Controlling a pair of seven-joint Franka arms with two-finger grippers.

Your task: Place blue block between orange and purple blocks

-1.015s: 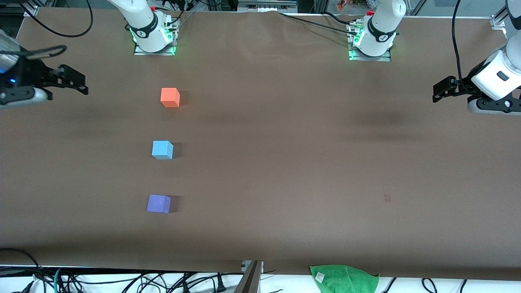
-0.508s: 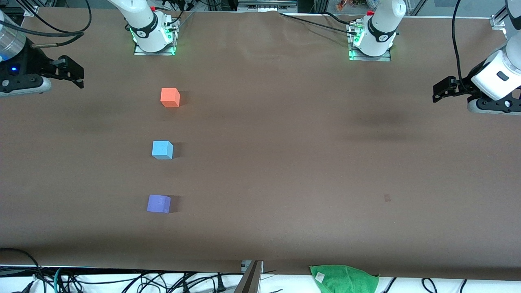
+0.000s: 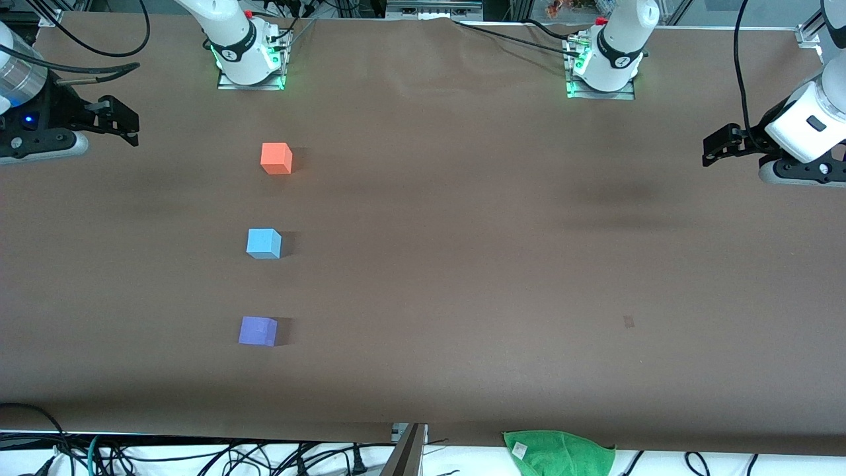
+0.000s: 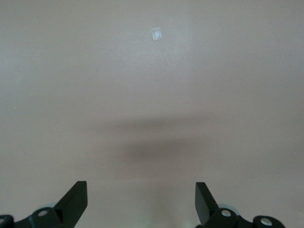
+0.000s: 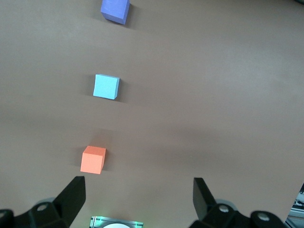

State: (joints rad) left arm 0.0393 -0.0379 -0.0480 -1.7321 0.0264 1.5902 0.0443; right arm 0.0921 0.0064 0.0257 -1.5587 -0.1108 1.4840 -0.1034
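In the front view, the blue block (image 3: pixel 264 243) is seen on the worktop (image 3: pixel 462 264), already in line between the orange block (image 3: pixel 276 158) and the purple block (image 3: pixel 257 331), apart from both. The job looks done.

The right gripper (image 3: pixel 125 122) has been pulled up and back since the earlier frame; the blocks have not moved.

In the left wrist view, the left gripper (image 4: pixel 141 202) is spread wide and empty, waiting over bare worktop.

In the right wrist view, the right gripper (image 5: pixel 137 199) is spread wide and empty.

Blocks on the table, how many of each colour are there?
Orange block: 1
Blue block: 1
Purple block: 1
Total: 3 blocks, in a row with the blue one in the middle.
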